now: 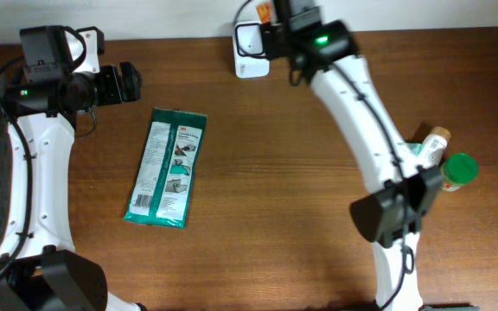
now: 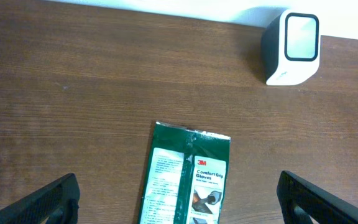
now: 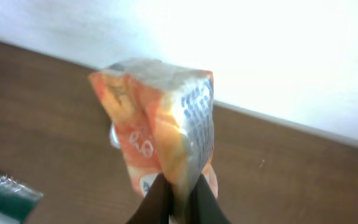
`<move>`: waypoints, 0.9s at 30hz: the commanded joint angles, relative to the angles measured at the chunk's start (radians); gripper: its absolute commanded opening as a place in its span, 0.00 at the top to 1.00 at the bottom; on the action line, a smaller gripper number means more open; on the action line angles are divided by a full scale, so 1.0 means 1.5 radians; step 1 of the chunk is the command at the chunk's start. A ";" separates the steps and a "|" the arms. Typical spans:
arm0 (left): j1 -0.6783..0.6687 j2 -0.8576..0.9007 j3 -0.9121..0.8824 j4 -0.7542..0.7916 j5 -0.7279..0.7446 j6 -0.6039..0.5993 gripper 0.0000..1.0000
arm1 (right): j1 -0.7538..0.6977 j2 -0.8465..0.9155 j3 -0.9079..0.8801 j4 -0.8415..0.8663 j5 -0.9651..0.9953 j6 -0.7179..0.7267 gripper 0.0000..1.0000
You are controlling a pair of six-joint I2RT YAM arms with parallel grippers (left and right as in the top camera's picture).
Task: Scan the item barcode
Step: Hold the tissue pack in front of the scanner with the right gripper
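My right gripper (image 3: 179, 194) is shut on the lower edge of a crumpled orange and silver snack packet (image 3: 160, 118). In the overhead view that gripper (image 1: 277, 24) holds the packet (image 1: 264, 12) at the table's far edge, just above the white barcode scanner (image 1: 251, 47). In the left wrist view the scanner (image 2: 293, 46) stands upright at the back right with its window showing. My left gripper (image 2: 178, 182) is open, its fingers (image 2: 51, 199) wide apart near the far end of a green glove package (image 2: 188, 177). It hangs at the far left (image 1: 124, 84) and holds nothing.
The green glove package (image 1: 167, 168) lies flat on the wooden table, left of centre. A corner of it (image 3: 5, 196) shows in the right wrist view. A tan-capped bottle (image 1: 437, 142) and a green-capped bottle (image 1: 459, 170) lie by the right arm's elbow.
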 commanded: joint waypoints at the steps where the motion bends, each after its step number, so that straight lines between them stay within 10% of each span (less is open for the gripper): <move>1: 0.000 -0.007 0.012 0.001 0.007 0.003 0.01 | 0.023 0.067 0.010 0.074 0.152 -0.142 0.96; 18: 0.000 -0.007 0.012 0.001 0.007 0.003 0.01 | 0.027 0.258 0.009 0.377 0.216 -0.594 0.96; 27: 0.000 -0.007 0.012 0.001 0.007 0.003 0.01 | 0.026 0.262 0.007 0.381 0.215 -0.606 0.96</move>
